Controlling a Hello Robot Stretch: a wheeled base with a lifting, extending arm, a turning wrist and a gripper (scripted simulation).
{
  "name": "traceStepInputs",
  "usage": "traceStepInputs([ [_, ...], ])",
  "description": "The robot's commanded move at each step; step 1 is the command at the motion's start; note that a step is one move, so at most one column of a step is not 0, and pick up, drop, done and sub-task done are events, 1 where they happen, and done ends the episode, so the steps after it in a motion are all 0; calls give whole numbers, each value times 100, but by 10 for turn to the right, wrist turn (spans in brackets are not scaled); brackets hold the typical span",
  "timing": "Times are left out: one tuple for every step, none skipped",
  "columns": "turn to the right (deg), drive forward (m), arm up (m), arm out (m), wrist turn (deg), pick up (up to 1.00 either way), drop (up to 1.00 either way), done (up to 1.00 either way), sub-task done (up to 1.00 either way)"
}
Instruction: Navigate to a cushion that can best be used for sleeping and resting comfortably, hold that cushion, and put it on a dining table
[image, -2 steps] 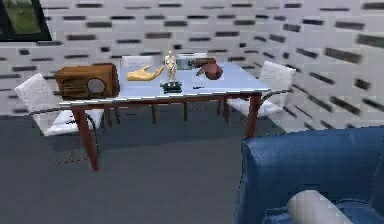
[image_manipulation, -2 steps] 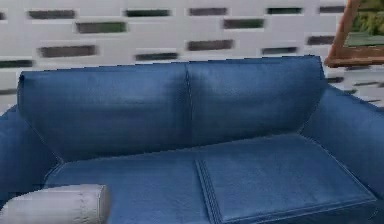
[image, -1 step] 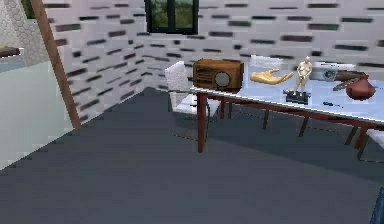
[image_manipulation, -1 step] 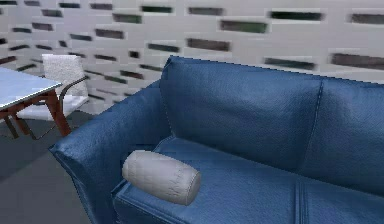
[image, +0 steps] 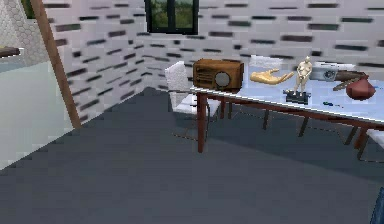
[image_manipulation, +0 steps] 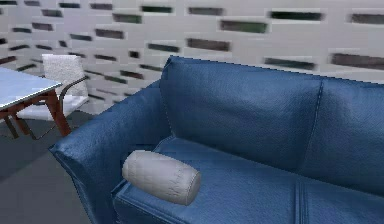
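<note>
We saw a sofa of blue leather with a soft sheen. A grey cushion of matt, ribbed cloth lay at its seat's front edge. The worktop looked smooth and pale, and the radio at its left end looked like polished wood.

Grey bolster-style cushion, lying on its side at the front corner of the blue sofa seat, right by the armrest. White-topped dining table, reddish-brown legs, upright, near the sofa.

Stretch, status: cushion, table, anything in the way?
Grey bolster cushion on blue sofa seat, arm side. Dining table ahead, radio and figurine on top. White chair at its end.
</note>
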Motion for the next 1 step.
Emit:
traceStepInputs([
  [0,0,20,0,0,0,0,0,0],
])
